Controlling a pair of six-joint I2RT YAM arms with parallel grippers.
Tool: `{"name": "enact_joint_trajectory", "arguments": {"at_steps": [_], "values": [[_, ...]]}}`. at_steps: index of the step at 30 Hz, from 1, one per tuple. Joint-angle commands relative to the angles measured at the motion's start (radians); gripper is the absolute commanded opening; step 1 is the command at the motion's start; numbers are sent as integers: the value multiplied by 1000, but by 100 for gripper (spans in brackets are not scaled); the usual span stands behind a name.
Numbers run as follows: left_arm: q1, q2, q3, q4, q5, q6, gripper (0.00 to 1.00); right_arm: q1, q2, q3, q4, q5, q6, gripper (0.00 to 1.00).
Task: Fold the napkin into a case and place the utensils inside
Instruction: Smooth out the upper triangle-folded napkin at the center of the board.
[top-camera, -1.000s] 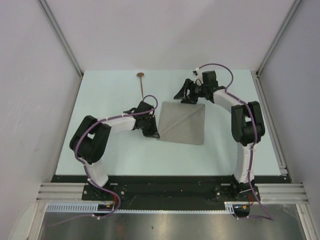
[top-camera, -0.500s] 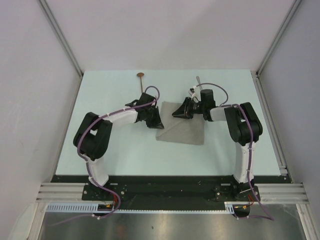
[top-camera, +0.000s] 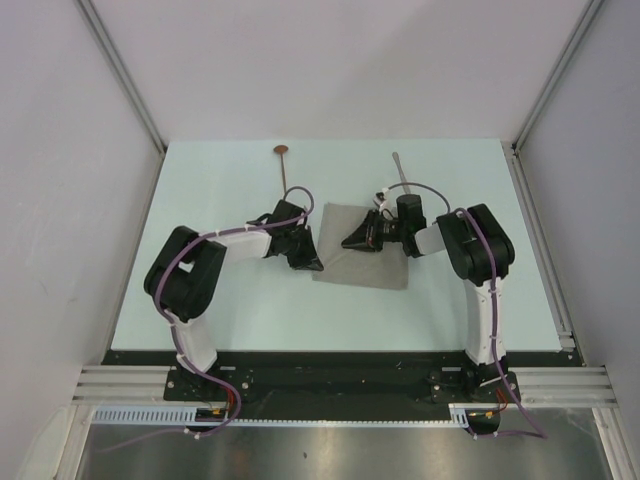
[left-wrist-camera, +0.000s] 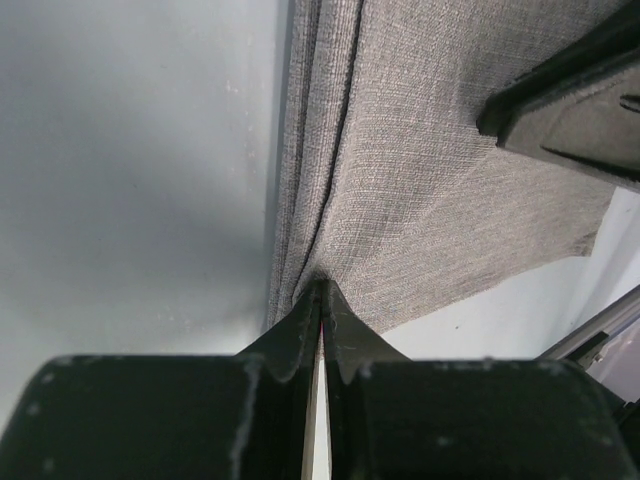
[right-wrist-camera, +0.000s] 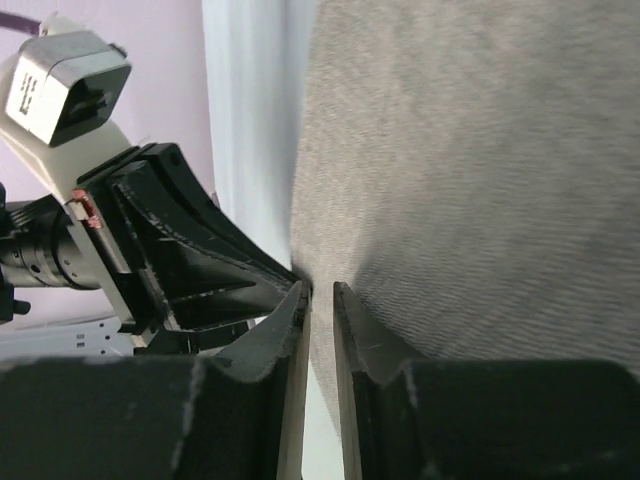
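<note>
The grey napkin (top-camera: 372, 268) lies flat at the table's middle. My left gripper (top-camera: 306, 263) is at its left edge, shut on a pinched fold of the cloth (left-wrist-camera: 420, 190). My right gripper (top-camera: 352, 240) is low over the napkin's left part; its jaws stand a narrow gap apart with nothing between them, close to the left gripper (right-wrist-camera: 190, 260). The copper-bowled spoon (top-camera: 284, 165) lies at the far left of the table. The silver knife (top-camera: 400, 166) lies at the far middle, behind the right arm.
Pale blue table (top-camera: 220, 300) with grey walls on three sides. A metal rail (top-camera: 545, 240) runs along the right edge. Both arm bases stand on the black plate (top-camera: 340, 375) at the near edge.
The right gripper has come from the napkin's far corner toward its left part and closed low over the cloth. The left gripper has stayed at the left edge, drifting a little.
</note>
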Motion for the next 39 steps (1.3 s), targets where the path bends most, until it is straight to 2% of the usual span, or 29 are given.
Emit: {"name": "enact_joint_trajectory", "arguments": {"at_steps": [1,5,9,15,20,24,26,29,32,36,39], "values": [[-12,20,-66,38,-14,-23,6,-32,35,-1,51,24,-19,19],[-12,28,-83,18,-36,-27,0,-87,50,10,42,45,-34,19],[-10,34,-95,9,-39,-39,0,-141,45,30,-42,75,-90,19],[-10,32,-109,12,-34,-50,0,-235,75,71,-80,75,-117,19],[-10,25,-109,12,-22,-45,0,-267,85,127,-116,62,-128,20],[-13,5,-97,2,-22,-34,0,-239,26,137,-93,29,-70,20],[-15,-8,-86,-7,-17,-33,0,-230,-37,148,-206,90,-106,21],[-16,-38,-65,-24,3,-20,0,-253,-93,148,-264,104,-139,21],[-25,-93,-34,-51,0,-4,3,-276,-123,150,-317,107,-185,24],[-29,-127,56,-83,0,12,19,-305,-134,133,-349,110,-211,26],[-24,-89,151,-106,-8,21,25,-316,-142,128,-375,121,-231,27]]}}
